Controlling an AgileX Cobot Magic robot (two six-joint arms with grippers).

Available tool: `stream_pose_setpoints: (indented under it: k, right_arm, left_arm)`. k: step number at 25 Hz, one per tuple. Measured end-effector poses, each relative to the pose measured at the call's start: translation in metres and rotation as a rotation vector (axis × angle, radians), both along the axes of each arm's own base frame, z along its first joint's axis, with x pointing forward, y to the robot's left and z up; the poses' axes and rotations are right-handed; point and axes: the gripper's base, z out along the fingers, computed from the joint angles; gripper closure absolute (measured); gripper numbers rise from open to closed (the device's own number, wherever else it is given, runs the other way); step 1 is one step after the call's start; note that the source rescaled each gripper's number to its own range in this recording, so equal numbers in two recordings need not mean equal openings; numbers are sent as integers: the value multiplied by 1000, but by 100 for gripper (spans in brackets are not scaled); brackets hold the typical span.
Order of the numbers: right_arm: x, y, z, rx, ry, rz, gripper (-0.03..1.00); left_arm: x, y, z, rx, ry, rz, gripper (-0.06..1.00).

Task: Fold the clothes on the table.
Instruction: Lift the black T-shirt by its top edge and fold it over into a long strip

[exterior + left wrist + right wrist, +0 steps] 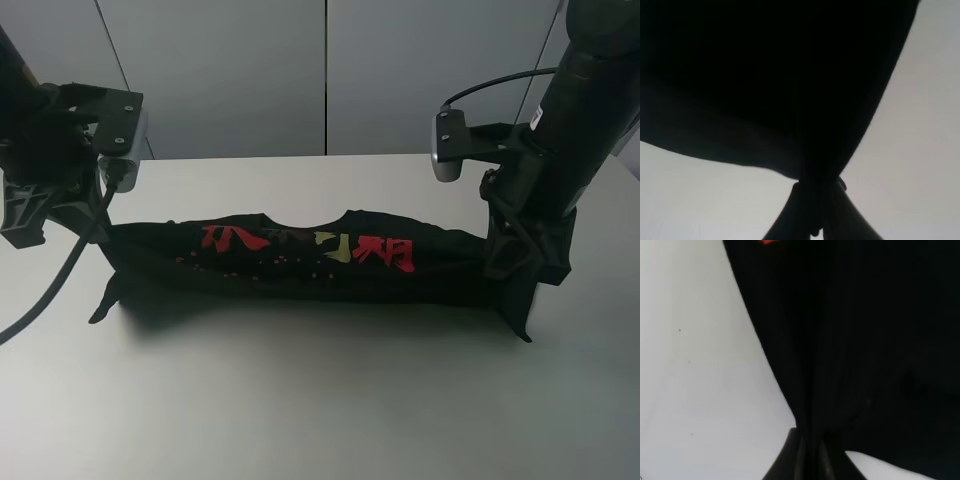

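Note:
The clothes (pixel 300 262), a black T-shirt with red and tan characters, hang stretched in a long band between my two grippers over the white table (pixel 320 400). My left gripper (pixel 108 238) is shut on the shirt's left end. In the left wrist view its fingers (pixel 832 210) pinch a gathered fold of black cloth (pixel 765 85). At the shirt's other end my right gripper (pixel 500 262) is shut on the cloth (pixel 855 340), with its fingers (pixel 790 460) pressed together. A sleeve droops below each grip.
A grey panelled wall (pixel 320 70) rises behind the table's back edge. A black cable (pixel 45 295) loops down from the left arm over the table's left side. Bare white tabletop stretches in front of the shirt.

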Motion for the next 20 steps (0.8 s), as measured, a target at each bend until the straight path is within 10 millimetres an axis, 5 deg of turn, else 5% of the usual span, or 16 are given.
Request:
stream_pose_setpoints:
  k: [10, 20]
  right_arm:
    - [23, 1, 1, 15, -254, -60, 97]
    - [42, 1, -21, -21, -328, -143, 97]
  left_arm:
    - [21, 0, -11, -51, -283, 134, 94]
    - [42, -6, -48, -59, -274, 208, 94]
